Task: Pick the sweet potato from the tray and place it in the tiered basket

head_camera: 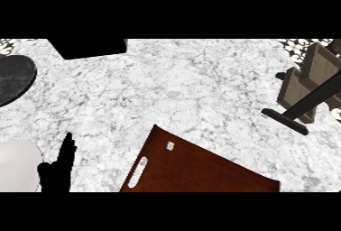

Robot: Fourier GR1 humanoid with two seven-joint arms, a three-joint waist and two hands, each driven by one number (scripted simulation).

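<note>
Counter [200,76]: white marble, being occupied by several things.
Tray [200,173]: lying near the lower edge.
Tiered basket [313,85]: being borne at right.
Dark round plate [13,79]: being supported at left.

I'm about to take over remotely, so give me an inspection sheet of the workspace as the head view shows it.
Surface: white and grey marble counter, bare through the middle.
Job's things: brown wooden tray at the lower edge, with a slot handle on its left side; no sweet potato shows on the part in view. Tiered basket at the right, wooden tiers on a black stand.
Clutter: dark round plate at the left edge; black block at the top; pale rounded object at lower left, cannot tell what.
Hands: left hand open, fingers up, resting at lower left; right hand not in view.
Cables: nothing seen.
Surroundings: patterned surface at the top corners.
</note>
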